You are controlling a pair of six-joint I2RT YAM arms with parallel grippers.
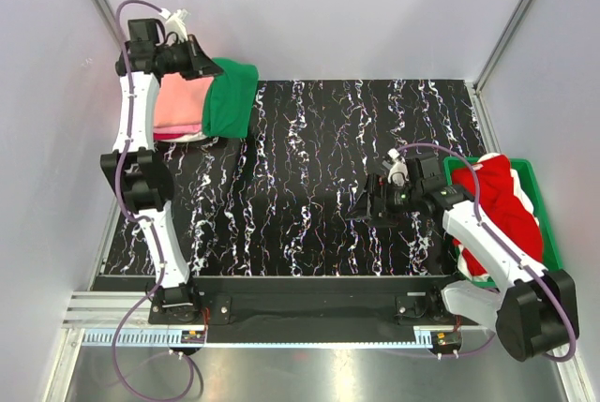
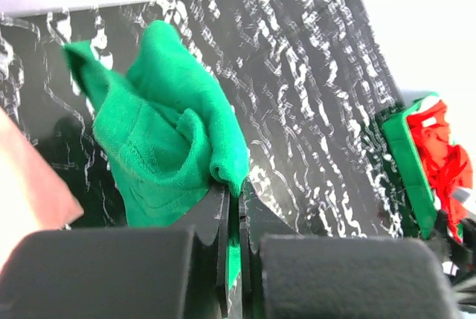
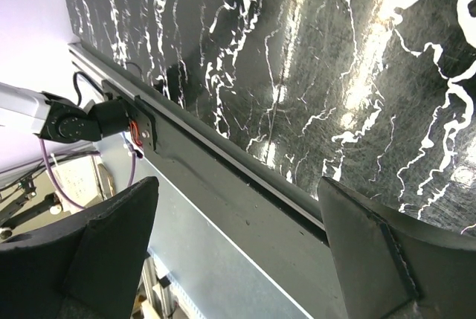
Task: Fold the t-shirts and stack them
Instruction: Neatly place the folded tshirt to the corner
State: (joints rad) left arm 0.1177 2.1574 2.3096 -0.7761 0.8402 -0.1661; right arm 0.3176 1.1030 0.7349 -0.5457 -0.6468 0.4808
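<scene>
A bright green t-shirt (image 1: 232,97) hangs crumpled at the far left corner of the table, partly over a folded salmon-peach t-shirt (image 1: 180,102). A hot pink edge (image 1: 173,131) shows beneath the salmon-peach one. My left gripper (image 1: 212,68) is shut on a fold of the green t-shirt (image 2: 163,126), and cloth shows between the closed jaws of the left gripper (image 2: 238,200). A red t-shirt (image 1: 502,203) lies bunched in the green bin (image 1: 546,224) at the right. My right gripper (image 1: 367,207) hovers over the table right of centre. In its wrist view the right gripper (image 3: 238,215) is open and holds nothing.
The table (image 1: 319,168) is black with white marbling. White enclosure walls stand close on the left, back and right. A metal rail (image 3: 223,148) with the arm bases runs along the near edge. The green bin (image 2: 405,163) sits against the right wall.
</scene>
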